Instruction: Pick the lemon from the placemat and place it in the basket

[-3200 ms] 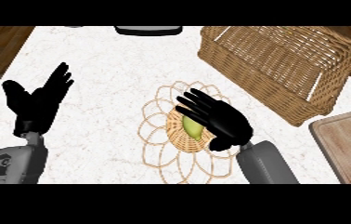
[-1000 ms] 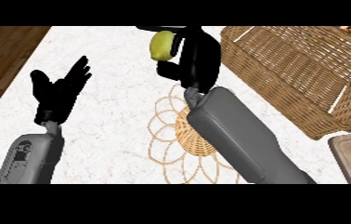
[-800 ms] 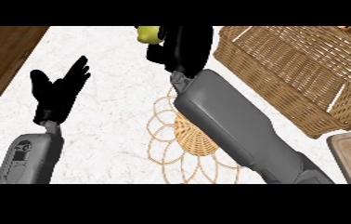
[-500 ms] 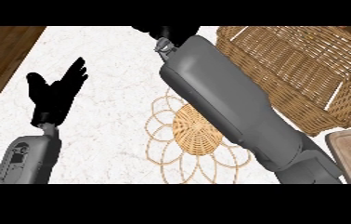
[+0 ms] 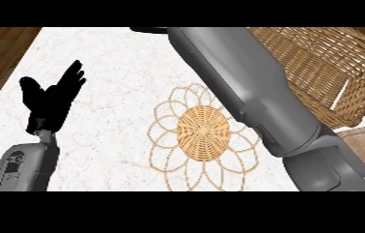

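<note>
Since the earlier frames, the right forearm (image 5: 242, 92) has swung farther up and away, so that it now crosses the view as a broad grey bar from the lower right corner to the far edge. Its hand has passed beyond that far edge and shows nowhere, so whether it grasps anything cannot be told. Neither does the lemon show: half a second and more ago it was held up near the far edge in that hand, and now it is out of sight with it.

On the white speckled counter (image 5: 114, 63) lies the woven placemat (image 5: 203, 130), a round tan centre ringed with looping petals, bare on the part that shows; the forearm covers its right side. To the far right stands the wicker basket (image 5: 314, 67), partly hidden behind the same forearm.

At the left the left hand (image 5: 50, 101) rests released, fingers straight and pointing to the far side, much where it was before, above its grey forearm at the near left edge.
</note>
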{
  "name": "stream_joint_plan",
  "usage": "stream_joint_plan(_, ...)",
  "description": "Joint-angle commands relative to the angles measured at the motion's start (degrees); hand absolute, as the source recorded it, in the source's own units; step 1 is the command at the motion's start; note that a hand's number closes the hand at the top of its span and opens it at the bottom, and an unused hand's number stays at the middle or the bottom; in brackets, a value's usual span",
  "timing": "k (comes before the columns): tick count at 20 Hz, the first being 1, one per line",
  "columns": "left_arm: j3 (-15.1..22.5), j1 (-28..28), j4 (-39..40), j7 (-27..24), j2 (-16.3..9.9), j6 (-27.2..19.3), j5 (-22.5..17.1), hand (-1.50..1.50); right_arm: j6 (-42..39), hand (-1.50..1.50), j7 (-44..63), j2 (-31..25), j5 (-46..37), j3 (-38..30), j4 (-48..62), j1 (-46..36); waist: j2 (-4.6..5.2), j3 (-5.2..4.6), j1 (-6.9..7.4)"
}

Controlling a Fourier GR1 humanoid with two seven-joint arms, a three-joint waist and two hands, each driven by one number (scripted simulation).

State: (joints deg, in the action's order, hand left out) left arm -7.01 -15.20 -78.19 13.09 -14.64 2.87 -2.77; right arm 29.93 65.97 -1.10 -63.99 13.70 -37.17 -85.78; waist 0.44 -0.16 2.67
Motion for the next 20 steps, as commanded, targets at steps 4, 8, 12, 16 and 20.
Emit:
stream_joint_plan(4,-0.5,2.0,0.0,-1.6,0.3,-0.2,0.1,0.00,3.3,1.50,4.7,-5.4,-2.5,-5.9,7.1,0.0,0.01,0.10,-1.42)
stream_joint_plan(8,-0.8,2.5,-1.5,0.3,0.1,-0.3,-0.3,0.00,3.2,1.50,4.1,-5.5,-3.5,-8.0,8.1,0.5,-0.22,0.14,-1.49)
stream_joint_plan(12,-1.5,3.6,-1.0,-1.7,0.1,-0.1,-0.4,0.00,4.7,1.50,1.5,-5.4,-5.5,-7.3,6.1,6.7,-0.50,0.15,-2.33)
stream_joint_plan(16,-2.6,-1.5,1.5,0.6,-1.2,0.0,-0.7,0.00,5.8,1.50,-5.1,-8.5,-1.9,-11.1,3.6,10.8,-0.36,0.17,-2.79)
stream_joint_plan(20,-1.3,5.2,-0.4,-3.5,0.1,0.7,0.4,0.00,11.7,1.50,-6.3,-7.6,-3.0,-12.8,5.4,13.4,-0.19,0.14,-1.70)
